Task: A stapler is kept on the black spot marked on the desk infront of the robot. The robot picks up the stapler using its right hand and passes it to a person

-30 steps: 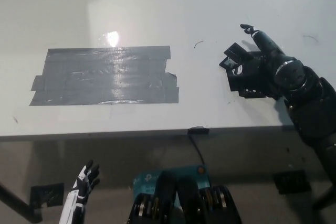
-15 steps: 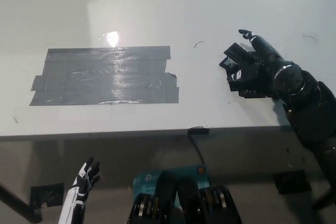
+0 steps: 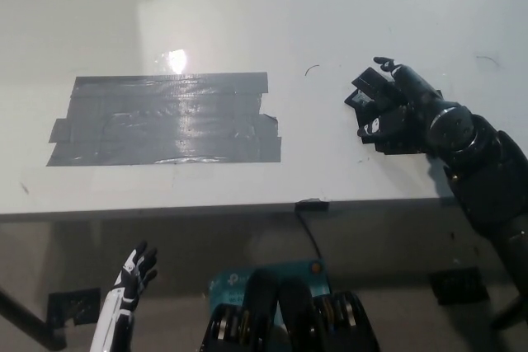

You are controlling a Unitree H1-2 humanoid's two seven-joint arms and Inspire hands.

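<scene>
The white desk (image 3: 247, 6) carries a wide patch of dark grey tape (image 3: 165, 119), the marked spot, lying bare with a bright glare on its upper edge. A small curved scratch or thread (image 3: 312, 69) sits on the desk between the tape and the right robot hand (image 3: 396, 113), and a thin dark cable (image 3: 312, 232) hangs from a small clip at the desk's front edge, down toward a teal board (image 3: 247, 282) below. Nothing stands between the tape patch and the right robot hand; the stretch of desk between them is plain white. The black right robot hand is well to the right of the tape, over the desk's right part, and its fingers are open above a black stapler (image 3: 367, 91), of which only the boxy end shows at the hand's upper left; the rest is hidden by the hand, and I cannot tell whether the stapler touches the desk. The white left robot hand (image 3: 132, 274) hangs below the desk's front edge at the lower left, fingers loosely spread and holding nothing. Compared with half a second ago, the right robot hand has turned slightly, sinking a little lower over the stapler, while its place over the desk is almost the same; the left robot hand has barely shifted.
</scene>
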